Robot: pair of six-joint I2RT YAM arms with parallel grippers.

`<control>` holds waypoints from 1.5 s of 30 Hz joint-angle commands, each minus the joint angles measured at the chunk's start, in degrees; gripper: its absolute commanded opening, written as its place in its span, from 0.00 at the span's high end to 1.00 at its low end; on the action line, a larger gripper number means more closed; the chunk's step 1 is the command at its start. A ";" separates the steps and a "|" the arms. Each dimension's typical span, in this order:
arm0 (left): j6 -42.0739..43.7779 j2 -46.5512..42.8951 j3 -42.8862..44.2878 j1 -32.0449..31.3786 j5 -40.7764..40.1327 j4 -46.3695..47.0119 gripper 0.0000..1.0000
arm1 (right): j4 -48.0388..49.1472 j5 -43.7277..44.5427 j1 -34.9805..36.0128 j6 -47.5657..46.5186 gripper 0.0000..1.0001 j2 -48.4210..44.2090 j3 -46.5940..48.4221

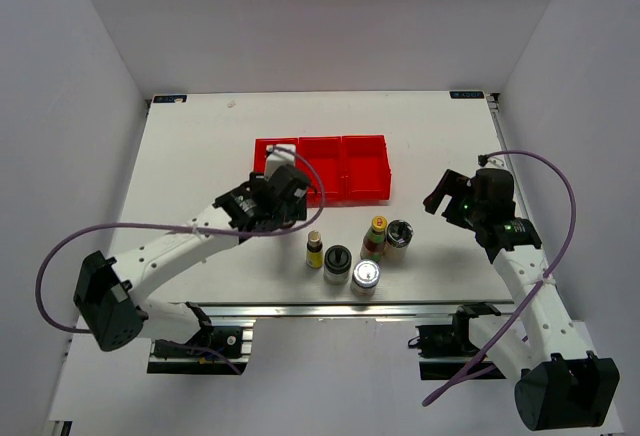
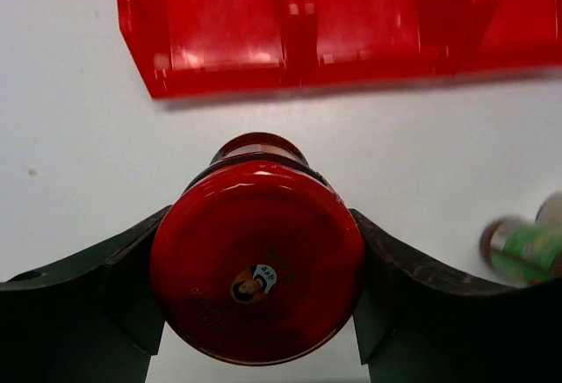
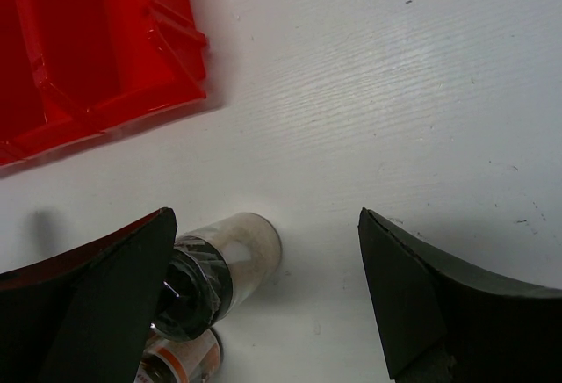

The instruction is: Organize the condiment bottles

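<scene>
My left gripper [image 1: 287,194] is shut on the red-lidded dark jar [image 2: 256,260], just in front of the three joined red bins [image 1: 362,166]; its fingers [image 2: 132,278] press both sides of the lid. In the top view my gripper hides the jar. The thin yellow-labelled bottle [image 1: 314,250], black-lidded jar [image 1: 337,264], silver-lidded jar [image 1: 365,278], yellow-capped red-labelled bottle [image 1: 376,237] and dark-metallic-lidded jar [image 1: 399,236] stand grouped near the front edge. My right gripper [image 1: 445,194] is open and empty, right of the dark-metallic-lidded jar [image 3: 211,278].
The red bins [image 2: 307,23] lie at mid-table, with a pale part of my left arm above the left compartment [image 1: 282,150]. A blurred bottle [image 2: 527,247] shows at the right edge of the left wrist view. The bins' corner [image 3: 88,49] is far left of my right gripper [image 3: 263,304].
</scene>
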 commanded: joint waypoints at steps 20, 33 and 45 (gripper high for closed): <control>17.52 29.03 30.34 22.60 6.43 17.78 0.53 | 3.80 4.01 -0.18 0.70 0.11 8.50 3.27; 15.85 32.11 24.54 24.79 8.97 27.01 0.44 | 3.36 6.30 -0.18 0.52 0.11 7.97 3.09; 14.18 35.71 24.89 25.32 7.13 27.28 0.21 | 1.17 6.74 -0.26 0.35 0.11 7.62 3.27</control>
